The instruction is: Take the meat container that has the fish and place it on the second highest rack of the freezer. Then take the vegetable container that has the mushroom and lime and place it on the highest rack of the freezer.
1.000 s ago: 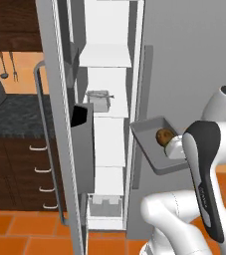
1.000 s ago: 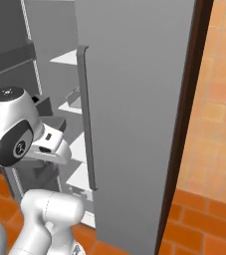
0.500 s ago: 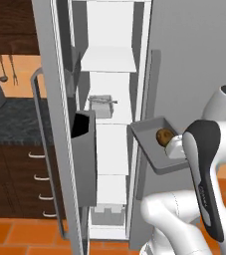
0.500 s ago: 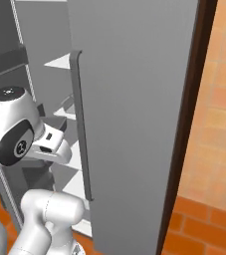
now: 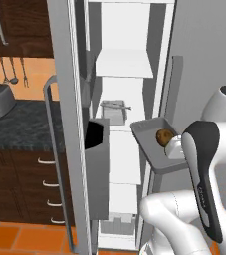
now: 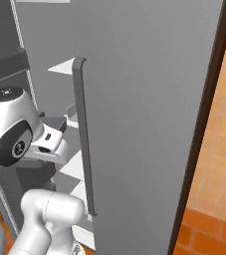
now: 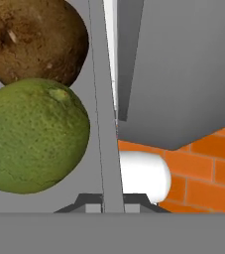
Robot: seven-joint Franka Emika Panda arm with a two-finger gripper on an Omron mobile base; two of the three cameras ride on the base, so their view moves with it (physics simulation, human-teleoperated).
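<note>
1. Gripper (image 7: 113,206): nearest item. Fingers fully closed, clamped on the thin side wall of the grey vegetable tray (image 5: 145,134); the wall runs straight up between the two tips in the hand view.

2. Lime (image 7: 34,136): green, dimpled, lying inside the tray just beside the gripped wall, close to the fingers.

3. Mushroom (image 7: 34,39): brown, rounded, touching the lime on its far side. In the left base view it shows as a brown lump in the tray, partly behind the white arm.

4. Tray position: held in the air in front of the open freezer (image 5: 129,30), at about mid-height of the white interior, outside the shelf openings, roughly level.

5. Freezer door (image 6: 149,99): large grey panel with long bar handle, standing open to the left of the arm.

6. Second highest rack (image 5: 115,127): carries a pale container with something thin lying across its top; too small to confirm as the fish, though it looks like the first delivery is done.

7. Highest rack (image 5: 123,63): flat white shelf, above the tray's present height.

Step in hand, by judgement: second delivery, carrying phase. Next move calls for raising the tray above the top shelf, then pushing it in level, keeping clear of the door edge and shelf lip so the lime and mushroom do not roll.
</note>
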